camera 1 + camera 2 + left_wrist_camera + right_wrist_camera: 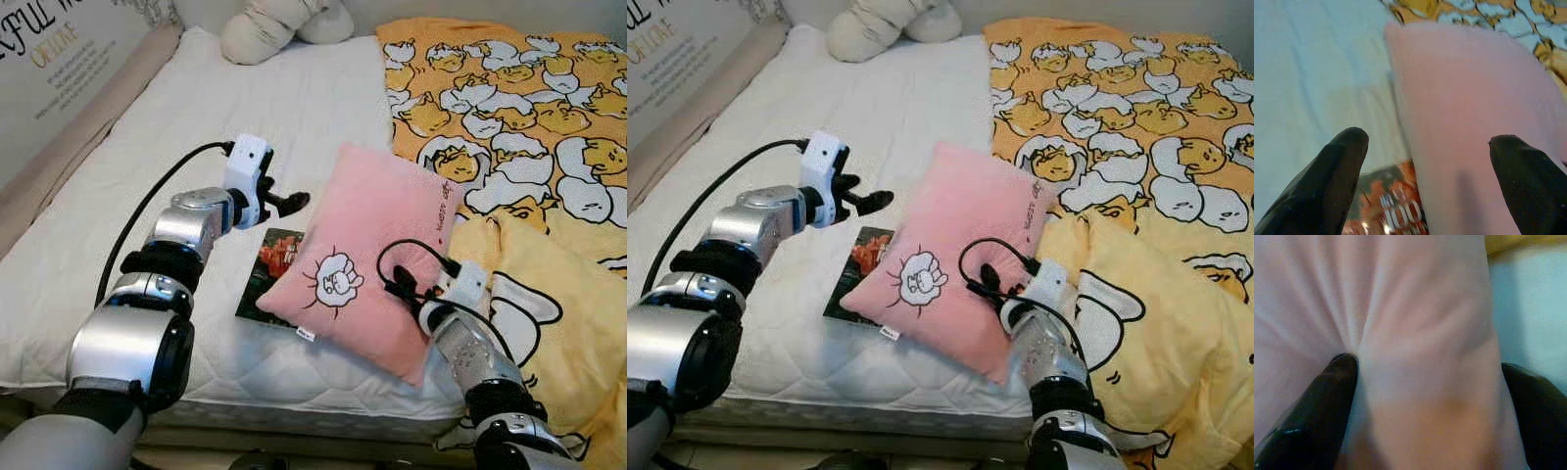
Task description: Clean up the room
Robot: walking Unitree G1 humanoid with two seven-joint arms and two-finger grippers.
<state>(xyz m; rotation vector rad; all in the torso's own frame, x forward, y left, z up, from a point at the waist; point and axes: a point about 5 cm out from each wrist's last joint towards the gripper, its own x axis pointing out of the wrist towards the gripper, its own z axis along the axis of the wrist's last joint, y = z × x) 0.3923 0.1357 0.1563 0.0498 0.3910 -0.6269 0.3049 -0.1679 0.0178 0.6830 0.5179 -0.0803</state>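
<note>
Here, head views first: a pink pillow (367,259) lies on the white mattress (294,108), leaning partly on a yellow egg-print blanket (529,108). Pillow has a white cartoon fist print (336,278) on its face, plus a line of small dark lettering (446,211) along the edge nearest the blanket; too small to read. A book w/ a red-and-green cover (274,264) sits half under the pillow, cover text not legible from here. Wall panel (59,59) at the robot's left carries partial writing, approx "FUL" in dark letters and orange script below; rest cut off. A cream plush toy (279,24) rests at the far end of the bed.

Right gripper (404,286) is at the middle of the pillow's edge by the blanket, fabric btwn its fingers. Left gripper (289,203) hovers above the mattress, just beside the pillow's other edge, not touching.

Left wrist view: fingers (1337,171) spread wide, nothing btwn them; pillow edge and book cover beyond, w/ blurred white characters like "100" (1400,215).

Right wrist view: fingers (1327,401) pinching a bunched fold of pink fabric, creases radiating from one fingertip.
</note>
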